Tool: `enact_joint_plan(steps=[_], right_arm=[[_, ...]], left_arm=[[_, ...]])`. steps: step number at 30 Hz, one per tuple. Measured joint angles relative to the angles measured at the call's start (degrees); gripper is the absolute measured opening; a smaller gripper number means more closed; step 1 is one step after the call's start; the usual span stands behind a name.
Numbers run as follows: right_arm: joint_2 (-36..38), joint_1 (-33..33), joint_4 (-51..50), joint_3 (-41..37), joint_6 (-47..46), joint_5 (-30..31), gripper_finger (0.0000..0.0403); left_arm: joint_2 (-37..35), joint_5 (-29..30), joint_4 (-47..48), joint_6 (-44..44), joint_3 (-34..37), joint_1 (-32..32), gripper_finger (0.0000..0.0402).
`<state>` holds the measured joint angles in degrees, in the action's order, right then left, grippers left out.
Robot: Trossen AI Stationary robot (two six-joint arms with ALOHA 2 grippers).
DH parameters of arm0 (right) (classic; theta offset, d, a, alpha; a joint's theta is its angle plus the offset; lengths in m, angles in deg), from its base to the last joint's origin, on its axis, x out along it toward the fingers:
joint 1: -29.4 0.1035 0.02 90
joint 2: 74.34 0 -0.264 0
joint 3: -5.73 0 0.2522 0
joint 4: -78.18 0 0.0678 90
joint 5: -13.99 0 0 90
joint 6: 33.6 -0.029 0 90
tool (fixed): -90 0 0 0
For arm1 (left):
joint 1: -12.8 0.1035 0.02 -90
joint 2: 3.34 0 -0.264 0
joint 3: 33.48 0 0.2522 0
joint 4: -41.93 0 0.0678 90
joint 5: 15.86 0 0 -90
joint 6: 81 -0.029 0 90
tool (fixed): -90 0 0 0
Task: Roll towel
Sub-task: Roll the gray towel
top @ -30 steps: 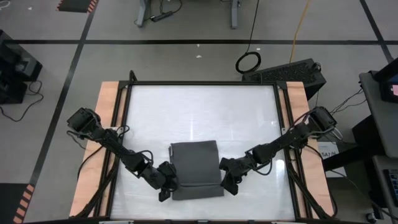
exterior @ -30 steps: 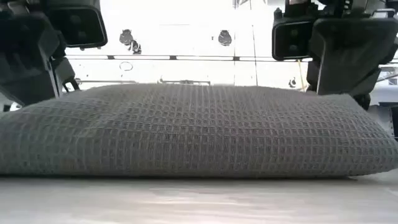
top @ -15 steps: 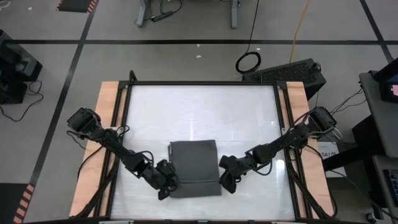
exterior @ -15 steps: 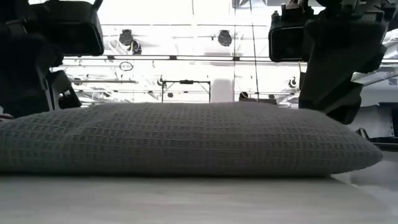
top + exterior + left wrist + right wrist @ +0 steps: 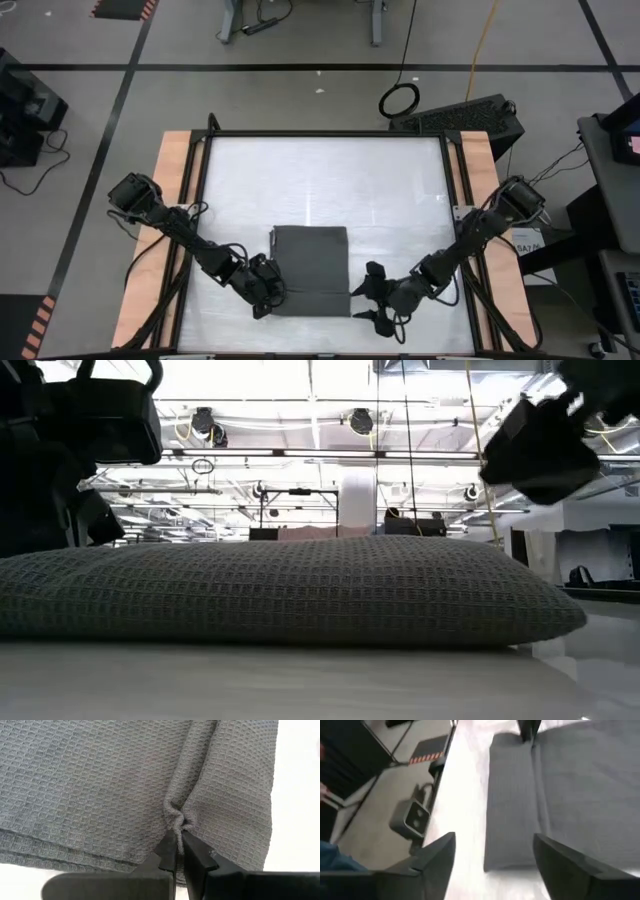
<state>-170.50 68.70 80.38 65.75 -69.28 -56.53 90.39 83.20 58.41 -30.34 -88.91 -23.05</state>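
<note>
Towel: the dark grey towel (image 5: 311, 271) lies folded flat on the white table (image 5: 330, 180), near its front edge, midway between my two arms.
Left pincer: my left gripper (image 5: 176, 851) is clenched on a small pucker of cloth at the towel's left edge, low against the table.
Right pincer: my right gripper (image 5: 375, 305) is released, fingers spread, holding nothing, just off the towel's front right corner.
Bearing: from the right pincer the towel lies to the left and slightly toward the table's far side; its long axis runs front to back.
Nearer arm: the left, touching cloth; the right must reach back in, I judge.
</note>
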Motion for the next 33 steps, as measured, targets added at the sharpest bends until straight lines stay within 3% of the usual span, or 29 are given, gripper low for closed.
enact_joint_plan(steps=[4, 15, 33], right_arm=[[-3.8, 0.3, 4.9, 0.0, 4.1, 0.2, 0.0282], [-11.5, -0.3, 17.5, 0.0, 10.0, 3.0, 0.0285], [-15.3, -1.9, 16.7, 0.0, 9.2, 3.6, 0.0285]], left_arm=[[0.0, 0.0, 0.3, 0.0, 0.0, 0.0, 0.0018], [0.0, 0.0, 1.4, 0.0, 0.0, 0.0, 0.0018], [0.0, -0.6, 1.0, 0.0, -0.2, 0.0, 0.0032]])
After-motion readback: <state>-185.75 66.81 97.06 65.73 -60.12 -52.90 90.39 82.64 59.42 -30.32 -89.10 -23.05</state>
